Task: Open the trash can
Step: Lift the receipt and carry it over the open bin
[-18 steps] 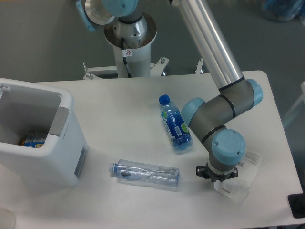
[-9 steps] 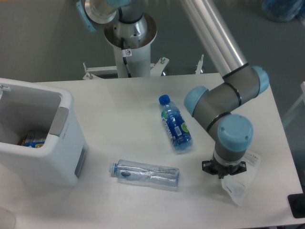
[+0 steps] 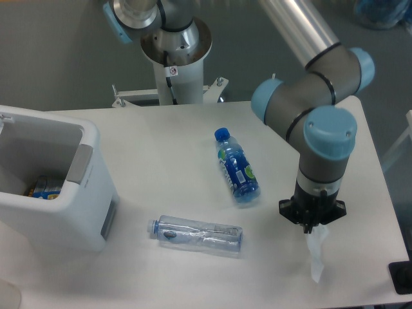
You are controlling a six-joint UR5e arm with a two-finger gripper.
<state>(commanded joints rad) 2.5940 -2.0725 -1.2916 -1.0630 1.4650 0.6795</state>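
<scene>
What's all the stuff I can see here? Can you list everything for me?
trash can: one, white with grey tab and panel, table's left edge, top open, something inside
blue bottle: one, lying mid-table
clear bottle: one, lying at the front, near the trash can
clear plastic bag: one, hanging from the gripper at right
table: one, white
arm: one, silver and light blue
gripper: one, black, pinching the bag

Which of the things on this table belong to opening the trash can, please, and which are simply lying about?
Belonging to the job:
- large white plastic trash can, its top open
- gripper

Lying about:
- blue plastic bottle
- clear crushed plastic bottle
- clear plastic bag hanging from the gripper
</scene>
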